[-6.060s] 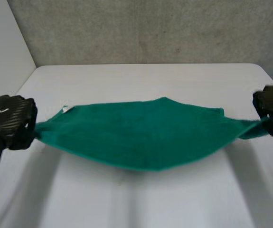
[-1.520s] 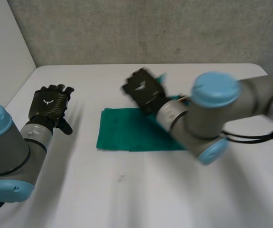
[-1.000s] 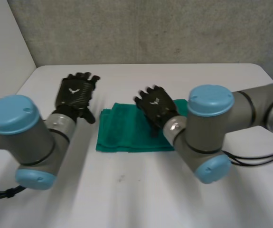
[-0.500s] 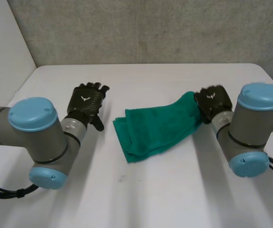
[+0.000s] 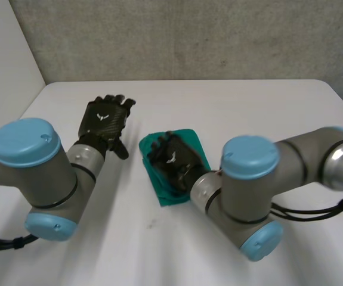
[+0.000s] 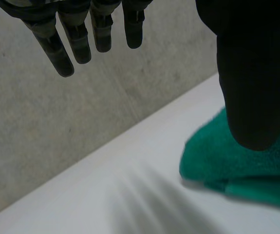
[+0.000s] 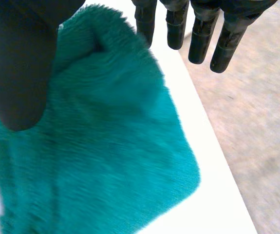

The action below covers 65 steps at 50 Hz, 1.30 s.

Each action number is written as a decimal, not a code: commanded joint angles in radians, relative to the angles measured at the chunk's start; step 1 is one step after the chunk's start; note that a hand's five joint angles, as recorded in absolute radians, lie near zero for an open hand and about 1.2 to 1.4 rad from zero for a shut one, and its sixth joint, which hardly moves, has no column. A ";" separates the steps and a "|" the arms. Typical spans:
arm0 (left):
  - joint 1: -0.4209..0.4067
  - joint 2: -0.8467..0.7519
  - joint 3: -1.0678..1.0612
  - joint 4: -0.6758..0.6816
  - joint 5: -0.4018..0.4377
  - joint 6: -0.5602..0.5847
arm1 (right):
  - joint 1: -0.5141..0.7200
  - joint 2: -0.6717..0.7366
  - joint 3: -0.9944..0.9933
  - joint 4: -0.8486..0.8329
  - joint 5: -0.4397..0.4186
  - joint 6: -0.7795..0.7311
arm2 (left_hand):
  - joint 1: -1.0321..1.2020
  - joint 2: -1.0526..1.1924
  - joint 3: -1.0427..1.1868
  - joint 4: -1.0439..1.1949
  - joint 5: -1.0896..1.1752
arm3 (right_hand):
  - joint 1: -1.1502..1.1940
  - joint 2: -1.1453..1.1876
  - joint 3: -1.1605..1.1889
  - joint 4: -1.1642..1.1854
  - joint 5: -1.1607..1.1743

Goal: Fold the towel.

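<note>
Left hand (image 5: 104, 119) is poised over the worktop (image 5: 249, 101), fingers straight and spread, holding nothing. Towel (image 5: 195, 143) is lying just to its right at mid-worktop as a compact folded pad. Right hand (image 5: 172, 159) is covering it palm-down, fingers extended and pinching nothing. Contact cannot be confirmed. Judgement: the right hand is nearer and better placed for pressing flat.

Towel (image 5: 195, 140) near the middle of the table (image 5: 266, 107), right hand (image 5: 172, 159) over the towel, left hand (image 5: 104, 118) just beside the towel on its left, over bare tabletop, wall (image 5: 189, 36) behind the table's far edge
</note>
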 commanded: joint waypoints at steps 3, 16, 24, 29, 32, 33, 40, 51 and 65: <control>-0.074 -0.062 0.172 -0.017 -0.001 -0.145 | -0.140 -0.158 0.050 0.009 0.033 0.313 | -0.018 -0.014 -0.025 -0.015 -0.032 | -0.033 -0.056 -0.044 -0.059 -0.070; -0.176 -0.272 0.371 -0.225 -0.125 -0.247 | -0.216 0.021 -0.142 0.251 -0.079 0.468 | 0.046 0.050 0.040 0.050 0.033 | -0.033 -0.056 -0.044 -0.059 -0.070; -0.174 -0.302 0.319 -0.302 -0.203 -0.208 | -0.237 0.135 -0.289 0.365 -0.077 0.456 | 0.023 0.027 0.016 0.026 0.009 | -0.033 -0.056 -0.044 -0.059 -0.070; -0.172 -0.295 0.245 -0.313 -0.197 -0.169 | -0.239 0.136 -0.309 0.365 -0.079 0.449 | 0.008 0.012 0.002 0.011 -0.006 | -0.033 -0.056 -0.044 -0.059 -0.070; -0.174 -0.293 0.233 -0.313 -0.194 -0.169 | -0.237 0.135 -0.314 0.366 -0.077 0.437 | -0.010 -0.006 -0.016 -0.006 -0.023 | -0.033 -0.056 -0.044 -0.059 -0.070; -0.174 -0.292 0.233 -0.313 -0.192 -0.169 | -0.237 0.135 -0.314 0.366 -0.077 0.437 | -0.010 -0.006 -0.016 -0.006 -0.023 | -0.033 -0.056 -0.044 -0.059 -0.070; -0.185 -0.237 0.273 -0.305 -0.192 -0.168 | -0.228 0.119 -0.312 0.371 -0.044 0.434 | -0.024 -0.020 -0.031 -0.021 -0.038 | -0.033 -0.056 -0.044 -0.059 -0.070; -0.082 0.058 0.290 -0.323 -0.185 -0.172 | -0.334 -0.145 -0.211 0.294 0.116 0.529 | -0.033 -0.029 -0.039 -0.030 -0.047 | -0.033 -0.056 -0.044 -0.059 -0.070; 0.114 0.296 0.333 -0.598 -0.027 -0.293 | -0.470 -0.513 -0.082 0.277 0.196 0.673 | -0.033 -0.029 -0.039 -0.030 -0.047 | -0.033 -0.056 -0.044 -0.059 -0.070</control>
